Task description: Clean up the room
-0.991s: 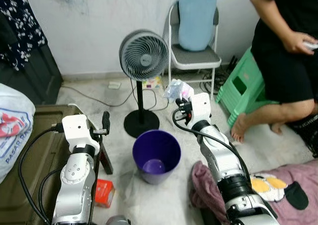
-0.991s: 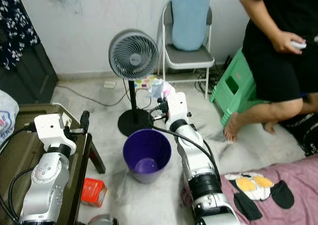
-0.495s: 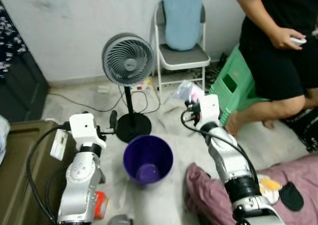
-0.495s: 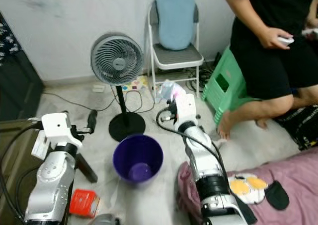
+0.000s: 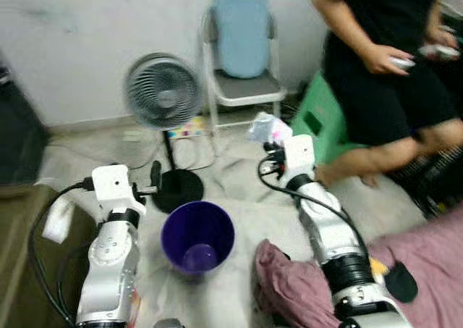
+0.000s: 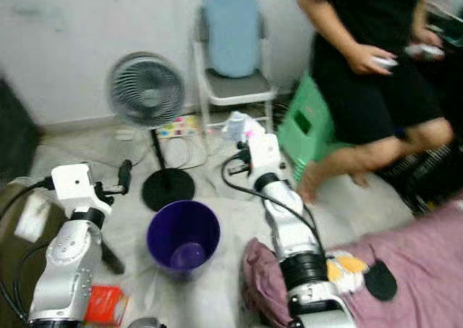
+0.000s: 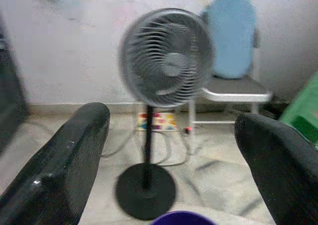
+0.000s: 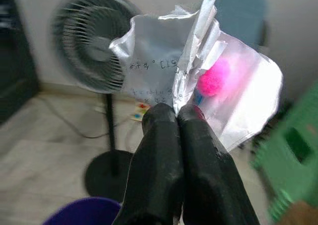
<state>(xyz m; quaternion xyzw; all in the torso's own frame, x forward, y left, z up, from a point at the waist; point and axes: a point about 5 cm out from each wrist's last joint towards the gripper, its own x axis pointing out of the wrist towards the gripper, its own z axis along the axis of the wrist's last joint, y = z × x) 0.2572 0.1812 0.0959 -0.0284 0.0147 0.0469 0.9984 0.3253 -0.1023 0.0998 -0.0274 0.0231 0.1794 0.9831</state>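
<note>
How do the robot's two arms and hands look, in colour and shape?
Both arms are silver tubes with rounded joints and a white boxy wrist block. Black cables loop along each. The right arm has a black ribbed collar near its base. The left hand and right hand each have two long, rounded black fingers.

Both silver arms are raised forward with bent elbows, the left gripper (image 7: 171, 150) holding its two black fingers (image 7: 59, 165) wide apart on nothing, while the right gripper (image 8: 177, 116) has its fingers pressed together, pinching a crumpled clear plastic bag (image 8: 198, 81).
</note>
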